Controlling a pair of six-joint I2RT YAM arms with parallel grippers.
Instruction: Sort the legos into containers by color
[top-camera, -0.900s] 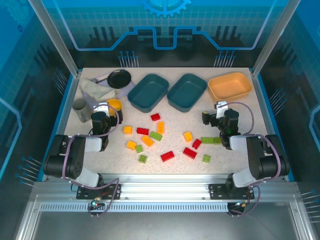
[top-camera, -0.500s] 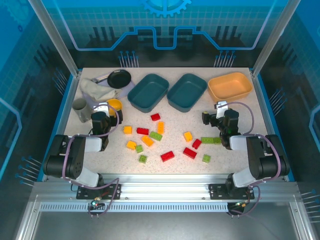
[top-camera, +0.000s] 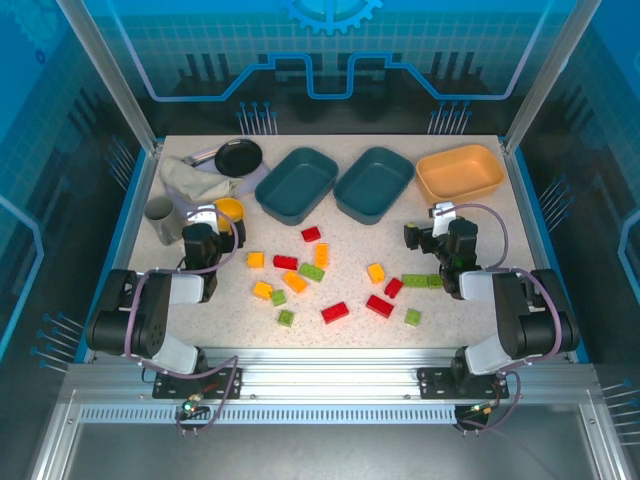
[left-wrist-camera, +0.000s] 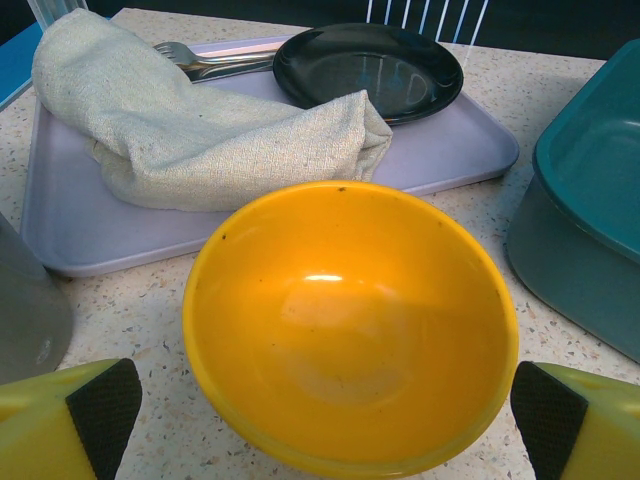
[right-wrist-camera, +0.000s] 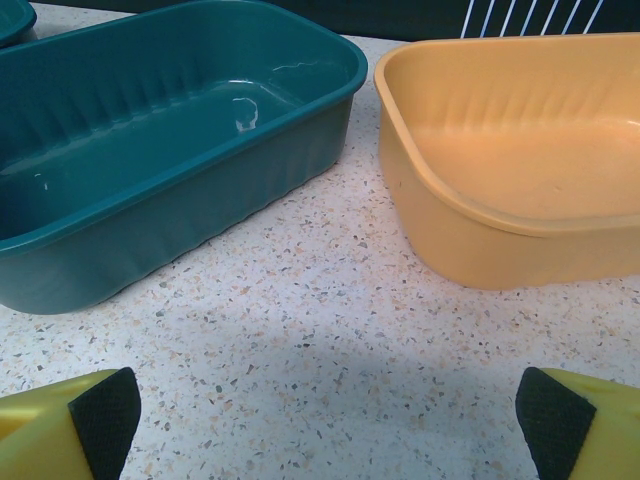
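Several red, orange-yellow and light green legos lie scattered on the speckled table between the arms, among them a red one (top-camera: 335, 312), an orange one (top-camera: 294, 281) and a green one (top-camera: 421, 281). Behind them stand three containers: two dark teal trays (top-camera: 296, 185) (top-camera: 374, 184) and a pale orange tray (top-camera: 459, 172), all without bricks. My left gripper (top-camera: 214, 230) (left-wrist-camera: 327, 415) is open, its fingertips either side of a yellow bowl (left-wrist-camera: 350, 320). My right gripper (top-camera: 438, 232) (right-wrist-camera: 328, 412) is open over bare table, facing a teal tray (right-wrist-camera: 170, 170) and the orange tray (right-wrist-camera: 520, 170).
At the back left a lavender tray (left-wrist-camera: 450, 160) carries a folded cloth (left-wrist-camera: 200, 130), a black plate (left-wrist-camera: 370, 65) and a fork (left-wrist-camera: 200, 62). A grey cup (top-camera: 158, 212) stands left of the yellow bowl (top-camera: 229, 210). Blue walls ring the table.
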